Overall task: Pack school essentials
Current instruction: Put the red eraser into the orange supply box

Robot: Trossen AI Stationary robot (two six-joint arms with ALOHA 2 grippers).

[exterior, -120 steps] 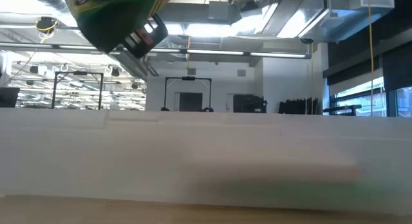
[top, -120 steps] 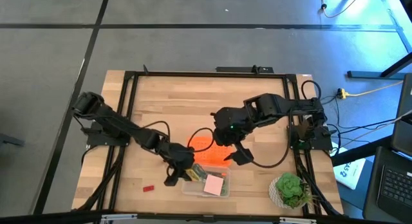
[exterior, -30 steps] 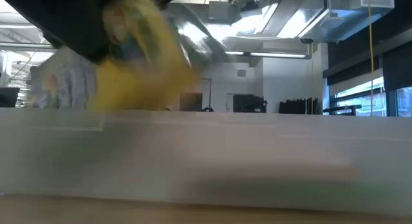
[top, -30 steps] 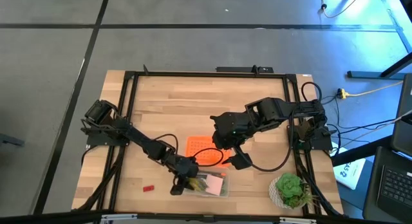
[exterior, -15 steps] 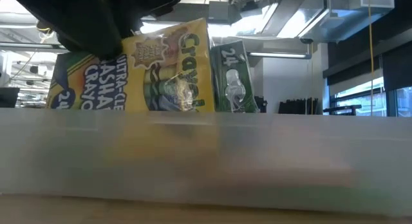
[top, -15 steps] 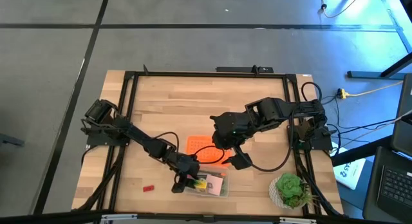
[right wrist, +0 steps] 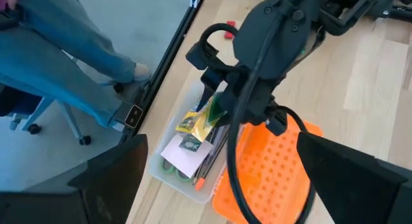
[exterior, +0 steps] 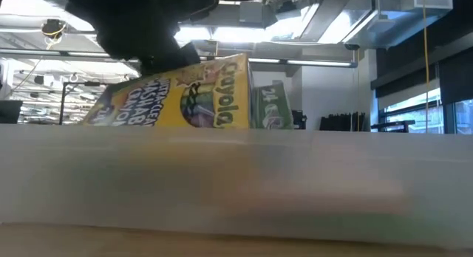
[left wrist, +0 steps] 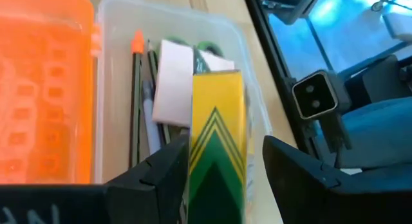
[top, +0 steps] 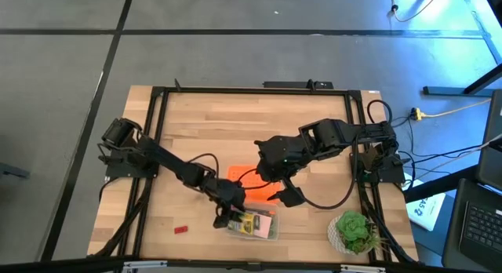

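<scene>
One second ago the left gripper (top: 227, 216) was carrying the crayon box (exterior: 185, 102) down to the clear box (top: 269, 235), which lies near the table edge at about 6 o'clock in the high view. Half a second ago the crayon box stood upright behind the near wall. Now it leans to one side in the low view, and the gripper has pulled a little back, toward 10 o'clock.

In the left wrist view the two dark fingers (left wrist: 161, 169) stand apart on both sides of the yellow-green pack, with a clear gap on one side, so the pack seems no more clamped. Probably it was just let go and is tipping over onto the things already inside: the square pad (left wrist: 174, 89), the thin pencils (left wrist: 137, 102) and the green scissors handles (left wrist: 206, 47). This item is then nearly packed.

The tiny red block (top: 182, 228) waits alone on the table at about 7 o'clock.

The right gripper (top: 284, 196) hangs with its fingers wide apart and empty near the orange lid (top: 249, 179), just at 12 o'clock of the clear box.

On the yellow face one reads "Crayola", and "24" on the green side. The other words are half covered; the letters look like parts of "washable crayons".
</scene>
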